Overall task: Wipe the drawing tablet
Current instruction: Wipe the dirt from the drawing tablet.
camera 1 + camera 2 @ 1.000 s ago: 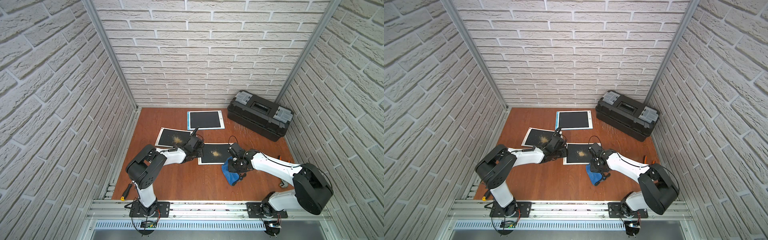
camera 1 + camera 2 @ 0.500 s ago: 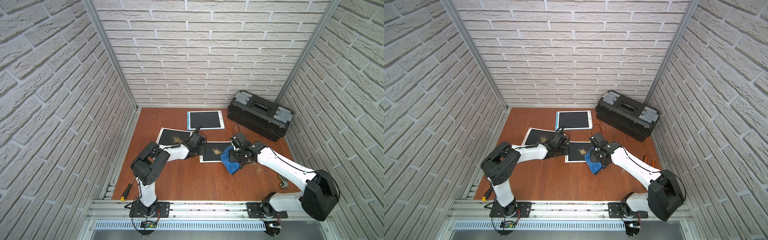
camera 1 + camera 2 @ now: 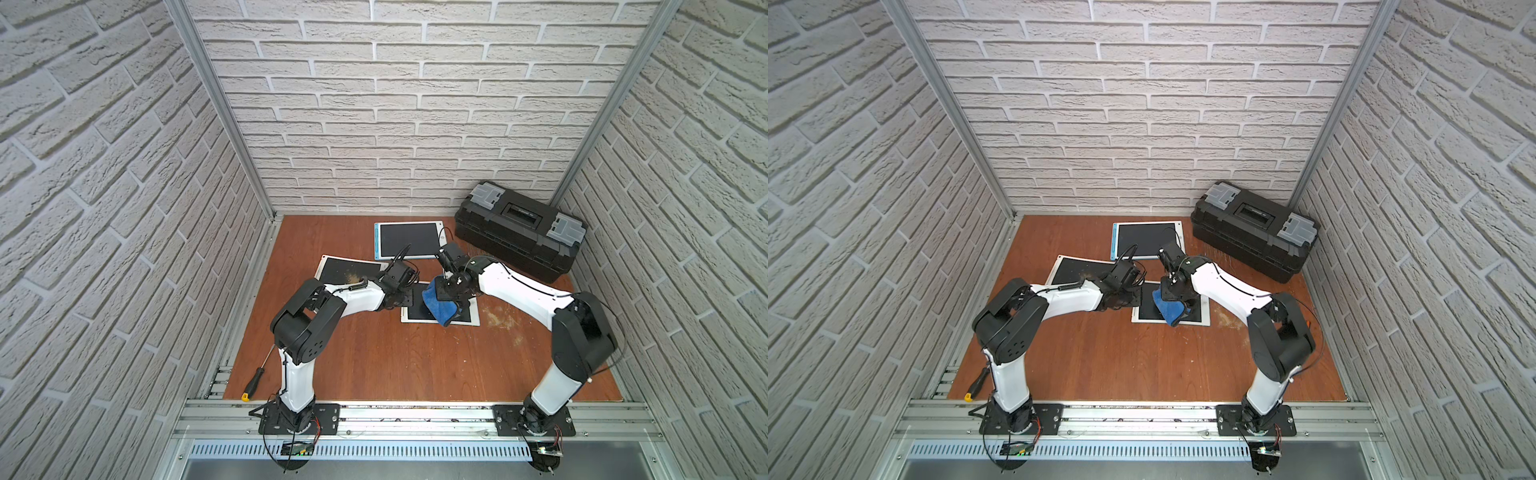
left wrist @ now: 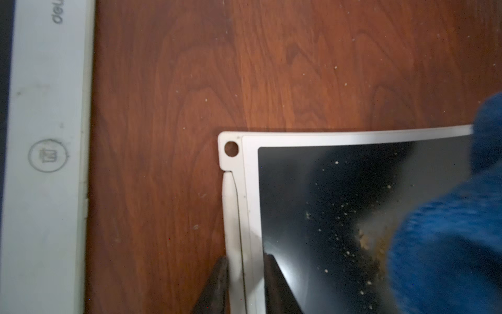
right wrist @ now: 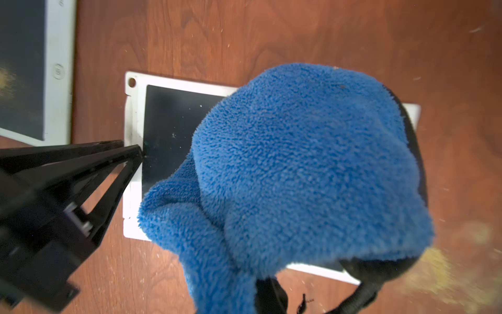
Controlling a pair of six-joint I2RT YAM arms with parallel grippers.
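The drawing tablet (image 3: 413, 312) (image 3: 1148, 311), white-framed with a black screen, lies flat at the table's middle. Yellowish dust speckles its screen (image 4: 312, 190). My left gripper (image 3: 409, 297) (image 4: 245, 261) straddles its left edge strip: one finger sits outside the frame, the other on the screen's border (image 5: 133, 150). A fluffy blue cloth (image 3: 438, 304) (image 5: 298, 163) hangs bunched over the screen's middle and right side. My right gripper (image 3: 449, 296) is shut on this cloth, and the cloth hides most of its fingers.
A second dusty tablet (image 3: 345, 269) lies to the left, its white frame (image 4: 46, 136) near my left gripper. A blue-edged tablet (image 3: 409, 245) sits behind. A black toolbox (image 3: 519, 245) stands back right. Sawdust (image 3: 496, 319) lies right of the tablet, and a screwdriver (image 3: 257, 376) front left.
My right gripper carried the blue cloth from the table by the tablet's front right corner up and left over its screen. The left jaws narrowed over the tablet's edge.
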